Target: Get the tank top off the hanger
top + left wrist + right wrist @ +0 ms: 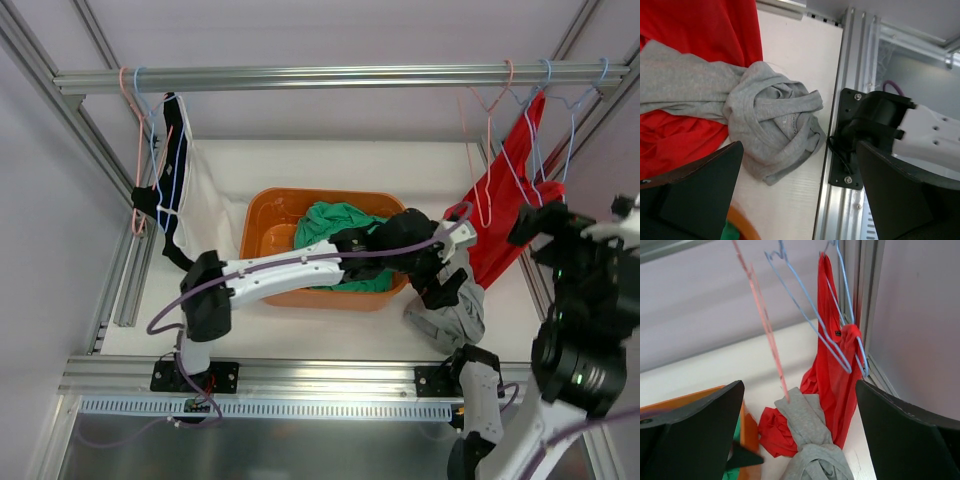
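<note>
A red tank top [505,215] hangs by one strap from a blue hanger [535,130] on the rail at the far right, and its lower part is bunched on the table. It also shows in the right wrist view [832,370] with the blue hanger [840,347]. A grey top [450,310] lies twisted on the table below it, and shows in the left wrist view [772,130]. My left gripper [440,283] is open and empty well above the grey top [797,167]. My right gripper [528,225] is open and empty beside the red top [800,432].
An orange basin [268,215] holding a green garment [340,235] sits mid-table. A black and white top [170,175] hangs on hangers at the far left. An empty pink hanger [765,325] hangs beside the red top. Aluminium frame posts [850,80] edge the table.
</note>
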Robot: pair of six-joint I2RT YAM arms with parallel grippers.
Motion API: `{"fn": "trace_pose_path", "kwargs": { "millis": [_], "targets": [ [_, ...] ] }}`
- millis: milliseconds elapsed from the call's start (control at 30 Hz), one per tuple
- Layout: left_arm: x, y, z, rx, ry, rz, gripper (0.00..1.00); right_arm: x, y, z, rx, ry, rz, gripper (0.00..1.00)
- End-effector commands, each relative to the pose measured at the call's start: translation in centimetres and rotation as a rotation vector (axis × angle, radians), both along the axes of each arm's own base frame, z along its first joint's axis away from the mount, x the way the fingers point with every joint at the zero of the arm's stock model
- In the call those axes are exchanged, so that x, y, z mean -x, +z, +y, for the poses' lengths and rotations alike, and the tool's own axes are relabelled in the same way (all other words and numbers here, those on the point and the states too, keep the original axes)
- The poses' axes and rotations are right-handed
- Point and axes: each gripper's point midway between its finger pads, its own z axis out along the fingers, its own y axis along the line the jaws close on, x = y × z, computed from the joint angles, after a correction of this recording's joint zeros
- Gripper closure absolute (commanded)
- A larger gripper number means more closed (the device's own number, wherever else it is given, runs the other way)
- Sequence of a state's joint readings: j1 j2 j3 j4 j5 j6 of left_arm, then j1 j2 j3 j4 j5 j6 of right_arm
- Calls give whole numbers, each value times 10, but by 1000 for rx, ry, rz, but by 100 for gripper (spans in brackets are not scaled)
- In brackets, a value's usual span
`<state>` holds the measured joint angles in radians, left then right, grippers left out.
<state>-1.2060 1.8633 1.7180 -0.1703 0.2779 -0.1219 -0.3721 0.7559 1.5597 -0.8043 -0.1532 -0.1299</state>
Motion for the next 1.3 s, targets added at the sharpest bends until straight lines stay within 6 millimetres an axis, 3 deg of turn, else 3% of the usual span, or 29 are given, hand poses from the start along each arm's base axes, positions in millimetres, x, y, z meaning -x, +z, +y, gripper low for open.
{"fn": "trace_pose_path", "kwargs": {
  "millis": [0, 33, 67, 133, 167, 300, 533, 633, 667, 733, 767, 800, 900, 967, 1000, 1167, 1200, 1267],
  "targets": [
    [7, -29, -26, -50, -36, -39, 1, 46, 11, 9, -3, -62, -166, 1],
    [7, -28, -33, -44, -40, -52, 1, 54, 11, 12, -15, -63, -197, 0],
    [7, -49, -41, -76, -49, -42, 1, 57, 9, 17, -32, -46, -220, 1],
    [7, -55, -51, -85, -62, -47, 1, 69, 12, 28, -31, 2, -254, 1],
    [4, -76, -55, -119, -57, -39, 1, 71, 12, 35, -34, 39, -254, 0],
    [-1, -117, -66, -188, -44, -12, 1, 88, 26, 56, -32, 142, -303, 1],
    [-3, -206, -71, -349, 11, -6, 1, 115, 41, 58, -15, 135, -384, 0],
    [11, -232, -70, -408, -2, -53, 1, 116, 41, 58, -14, 137, -387, 0],
    [13, -238, -69, -419, -3, -53, 3, 117, 41, 58, -13, 139, -388, 1],
    [20, -247, -67, -436, -16, -23, 19, 118, 41, 58, -11, 140, -391, 0],
    [21, -248, -65, -441, -17, -14, 31, 118, 42, 58, -9, 139, -392, 1],
    [24, -251, -62, -450, -13, 2, 59, 119, 42, 59, -9, 140, -395, 0],
    [22, -234, -58, -436, 7, -2, 91, 121, 44, 58, -4, 136, -403, 1],
    [16, -210, -58, -404, 33, -31, 92, 122, 46, 58, -3, 134, -409, 0],
    [14, -205, -57, -399, 41, -44, 100, 123, 47, 58, -3, 135, -413, 1],
    [1, -146, -59, -304, 81, -80, 100, 126, 48, 58, 5, 136, -420, 1],
    [-1, -123, -59, -265, 91, -83, 100, 126, 48, 57, 7, 133, -422, 1],
    [-1, -100, -59, -224, 97, -87, 100, 128, 48, 55, 11, 123, -425, 0]
  ]
}}
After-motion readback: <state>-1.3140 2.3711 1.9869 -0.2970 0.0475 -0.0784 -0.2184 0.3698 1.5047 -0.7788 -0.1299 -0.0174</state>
